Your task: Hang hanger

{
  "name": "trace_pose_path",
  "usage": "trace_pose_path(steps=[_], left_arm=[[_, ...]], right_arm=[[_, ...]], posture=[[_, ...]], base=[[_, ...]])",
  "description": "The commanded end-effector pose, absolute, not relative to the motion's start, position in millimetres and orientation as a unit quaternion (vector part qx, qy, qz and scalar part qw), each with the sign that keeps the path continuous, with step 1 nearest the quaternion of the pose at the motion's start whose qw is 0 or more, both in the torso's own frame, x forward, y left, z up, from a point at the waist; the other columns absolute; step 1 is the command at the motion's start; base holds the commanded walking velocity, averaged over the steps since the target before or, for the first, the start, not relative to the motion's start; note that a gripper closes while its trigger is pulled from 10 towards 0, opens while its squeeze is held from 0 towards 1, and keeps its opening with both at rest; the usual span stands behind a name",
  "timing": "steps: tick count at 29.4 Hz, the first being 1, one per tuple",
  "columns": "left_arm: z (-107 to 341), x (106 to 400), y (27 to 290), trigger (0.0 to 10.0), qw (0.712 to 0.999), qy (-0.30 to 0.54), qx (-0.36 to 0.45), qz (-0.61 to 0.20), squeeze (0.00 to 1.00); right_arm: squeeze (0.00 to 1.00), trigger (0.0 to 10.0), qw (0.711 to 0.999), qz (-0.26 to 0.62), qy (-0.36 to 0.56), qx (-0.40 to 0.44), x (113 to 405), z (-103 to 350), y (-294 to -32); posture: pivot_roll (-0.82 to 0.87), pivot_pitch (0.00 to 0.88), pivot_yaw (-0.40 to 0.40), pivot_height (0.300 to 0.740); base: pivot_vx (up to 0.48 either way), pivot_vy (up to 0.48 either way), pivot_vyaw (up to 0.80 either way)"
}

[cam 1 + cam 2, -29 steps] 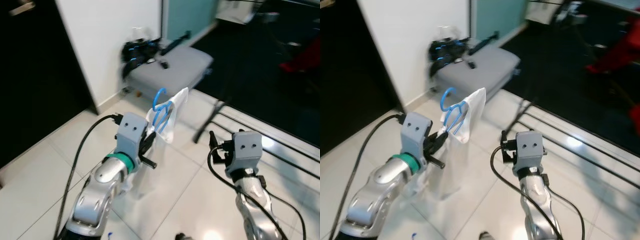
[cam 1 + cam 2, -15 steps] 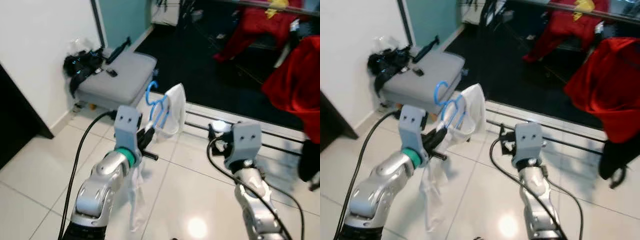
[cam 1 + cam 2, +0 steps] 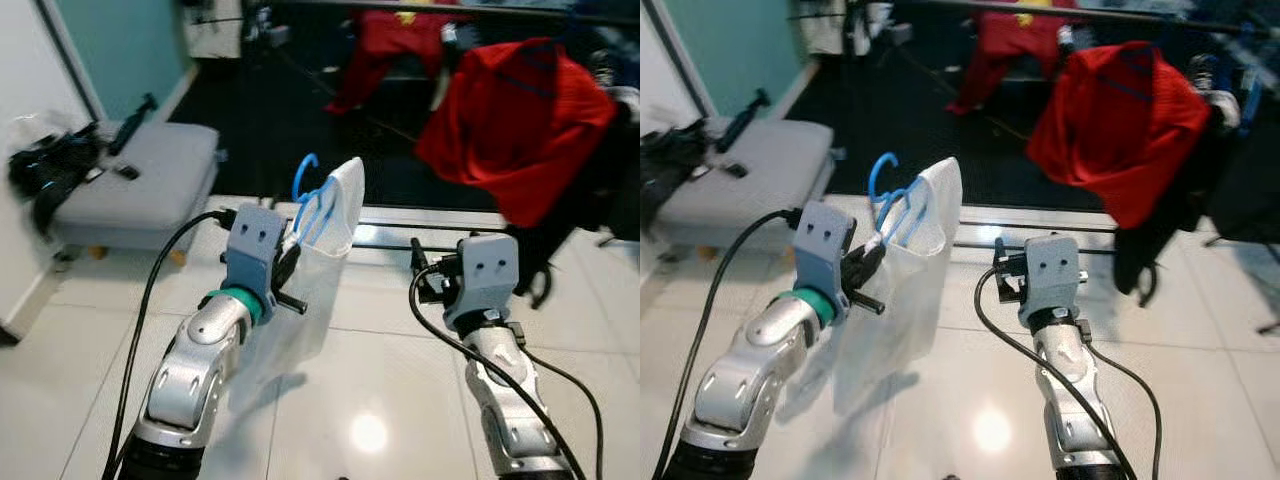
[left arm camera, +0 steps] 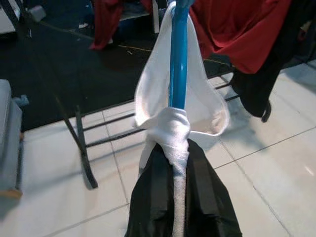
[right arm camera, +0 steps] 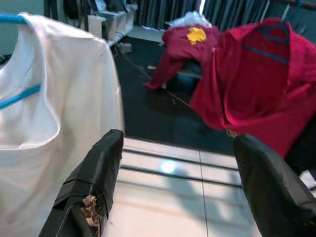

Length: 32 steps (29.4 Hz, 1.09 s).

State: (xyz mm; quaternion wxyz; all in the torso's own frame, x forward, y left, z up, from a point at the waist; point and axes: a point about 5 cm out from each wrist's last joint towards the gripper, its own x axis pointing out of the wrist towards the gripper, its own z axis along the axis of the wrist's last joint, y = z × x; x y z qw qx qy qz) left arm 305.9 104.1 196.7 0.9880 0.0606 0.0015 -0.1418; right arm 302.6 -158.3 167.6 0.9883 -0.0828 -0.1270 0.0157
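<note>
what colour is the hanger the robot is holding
Blue; the hanger shows best in the left wrist view.

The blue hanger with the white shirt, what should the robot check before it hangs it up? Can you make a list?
1. Grip on the hanger: ok. The left gripper is shut on the blue hanger, with cloth bunched between its fingers.
2. White shirt on the hanger: ok, it drapes from it and hangs free above the floor.
3. Hook free: ok, the curved top stands clear above the shirt.
4. Right gripper ready to help: ok, open and holding nothing.
5. A place to hang it: cannot tell. The red shirt hangs ahead, but its rail is barely visible at the frame's top.
6. Path ahead: not ok, the low dark rack bars cross the floor in front.
</note>
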Motion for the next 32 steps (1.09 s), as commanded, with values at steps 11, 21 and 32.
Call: trace_pose_path(steps=[11,21,32], left_arm=[[199.5,309.8,114.8,10.0,0.994,-0.010,0.071,-0.079,0.00],[201.3,308.4,111.3,10.0,0.993,-0.026,0.077,-0.087,0.00],[204.0,308.5,107.5,10.0,0.992,-0.038,0.077,-0.096,0.00]], right_arm=[[0.00,10.0,0.985,0.023,-0.139,-0.095,302.3,168.9,-153.8],[0.00,10.0,0.985,0.026,-0.139,-0.099,302.4,167.2,-153.7],[0.00,10.0,0.985,0.026,-0.136,-0.104,303.1,165.0,-155.3]], posture=[[-0.16,0.105,0.101,0.740],[-0.16,0.103,0.099,0.740],[-0.17,0.096,0.096,0.740]], base=[[0.000,0.000,0.00],[0.034,0.000,0.00],[0.450,0.000,0.00]])
